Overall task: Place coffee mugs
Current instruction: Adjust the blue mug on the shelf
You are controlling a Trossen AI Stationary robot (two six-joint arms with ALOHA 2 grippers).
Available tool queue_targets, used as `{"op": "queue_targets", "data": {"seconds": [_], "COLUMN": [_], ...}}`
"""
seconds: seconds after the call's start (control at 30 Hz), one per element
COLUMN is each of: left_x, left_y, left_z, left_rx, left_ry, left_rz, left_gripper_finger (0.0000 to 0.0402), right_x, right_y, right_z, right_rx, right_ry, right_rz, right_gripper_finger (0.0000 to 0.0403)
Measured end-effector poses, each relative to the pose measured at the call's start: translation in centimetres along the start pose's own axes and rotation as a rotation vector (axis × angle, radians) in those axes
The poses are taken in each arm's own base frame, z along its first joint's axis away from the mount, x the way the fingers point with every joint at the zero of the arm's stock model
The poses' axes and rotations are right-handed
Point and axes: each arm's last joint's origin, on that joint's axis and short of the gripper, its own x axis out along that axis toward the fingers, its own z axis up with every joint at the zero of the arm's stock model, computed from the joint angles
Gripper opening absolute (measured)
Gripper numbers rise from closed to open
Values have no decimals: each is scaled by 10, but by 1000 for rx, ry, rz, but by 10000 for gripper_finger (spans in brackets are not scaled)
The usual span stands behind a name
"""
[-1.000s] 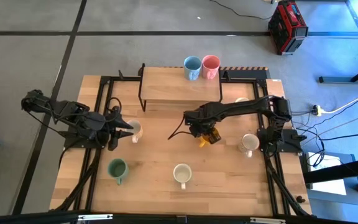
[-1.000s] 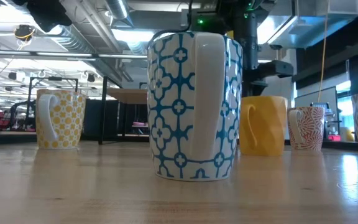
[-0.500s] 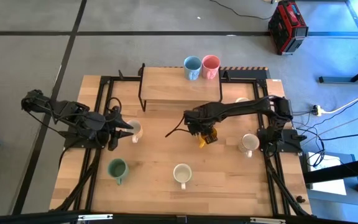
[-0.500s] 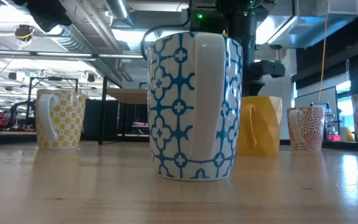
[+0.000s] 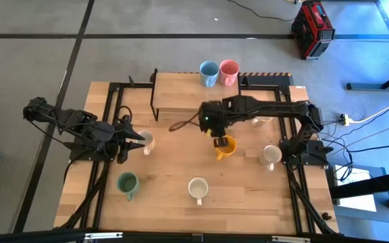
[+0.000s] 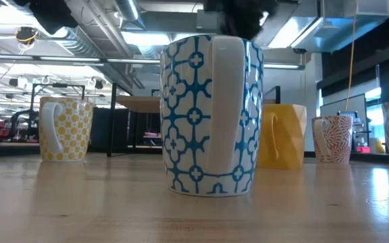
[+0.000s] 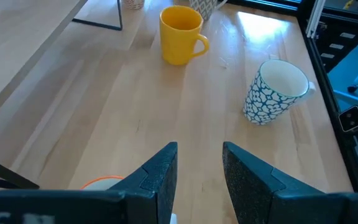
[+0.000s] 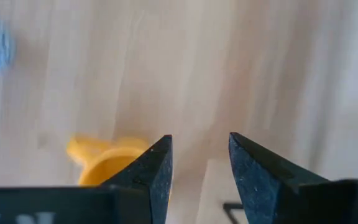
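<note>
Tabletop (image 5: pixel 167 172) mugs ring the orange mug (image 5: pixel 225 146) beneath the open right hand (image 5: pixel 219 140).

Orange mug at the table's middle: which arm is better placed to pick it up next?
Probably the right. In the high view the right gripper hangs open beside the orange mug. The left gripper waits, open, by a cream-white mug at the left side, clearly farther away.
</note>
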Motion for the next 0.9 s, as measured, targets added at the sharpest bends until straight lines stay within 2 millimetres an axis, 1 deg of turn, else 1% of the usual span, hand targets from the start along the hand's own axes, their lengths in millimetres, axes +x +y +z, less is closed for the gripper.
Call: {"op": "queue_targets", "data": {"seconds": [0.07,0.2,0.3,0.4,0.5,0.6,0.73,0.9], "left_x": [0,0,0,0,0,0,0,0], "left_y": [0,1,1,1,1,1,1,1], "left_z": [0,0,0,0,0,0,0,0], "left_rx": [0,1,1,2,2,2,2,-1], "left_ry": [-1,-8,-8,-10,-10,-10,-10,-10], "left_rz": [0,18,18,22,24,24,24,24], "left_gripper_finger": [123,123,123,123,123,123,123,123], "right_x": [-11,-27,-31,-32,-25,-18,-8,3], "right_y": [-9,-34,-54,-75,-95,-109,-117,-118], "right_z": [7,14,13,10,2,-6,-16,-22], "right_rx": [61,159,211,285,355,389,407,389], "right_ry": [-62,-153,-203,-255,-275,-284,-257,-217], "right_rz": [-64,-216,-264,-270,-273,-257,-222,-211], "right_gripper_finger": [145,144,144,144,144,144,144,144]}}
